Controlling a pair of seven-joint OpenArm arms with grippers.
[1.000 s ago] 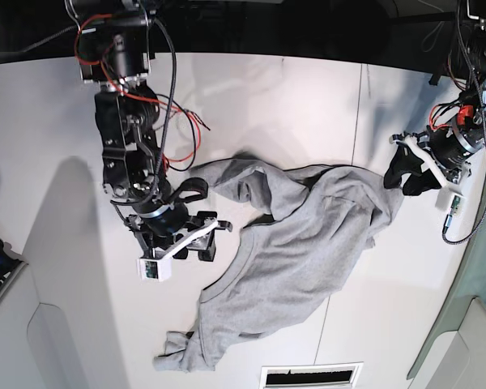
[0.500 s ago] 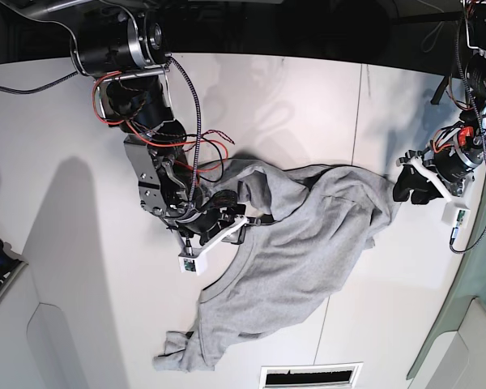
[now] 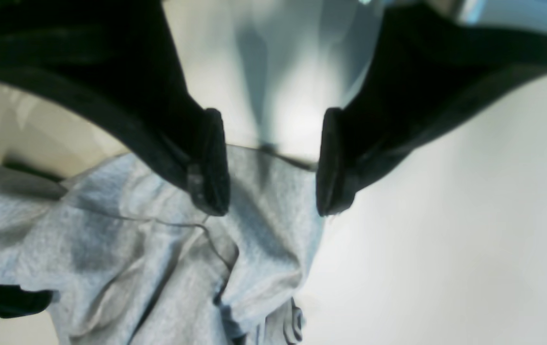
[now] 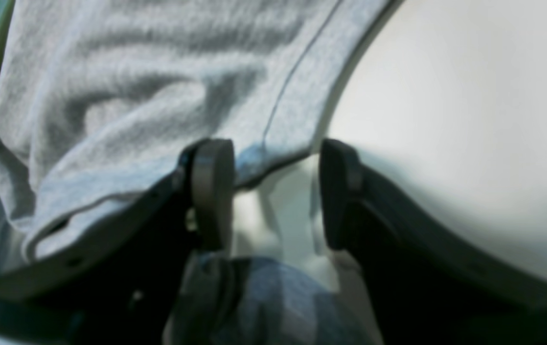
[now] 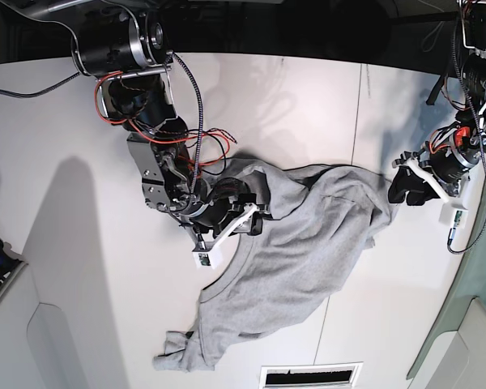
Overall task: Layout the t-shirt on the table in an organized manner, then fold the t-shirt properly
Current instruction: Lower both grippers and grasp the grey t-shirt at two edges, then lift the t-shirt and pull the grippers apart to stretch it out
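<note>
the t-shirt (image 5: 300,251) lay crumpled across the middle of the table (image 5: 57,162). the right gripper (image 5: 247,212) stood at its upper left edge, jaws apart, a hem (image 4: 288,110) between the fingers (image 4: 211,191). the left gripper (image 5: 405,186) hovered at the shirt's right edge, jaws apart, gripping nothing.

t-shirt (image 5: 300,243) crumpled on table (image 5: 57,243). Right gripper (image 5: 247,212) over its upper-left fold; left gripper (image 5: 411,188) at its right tip.
</note>
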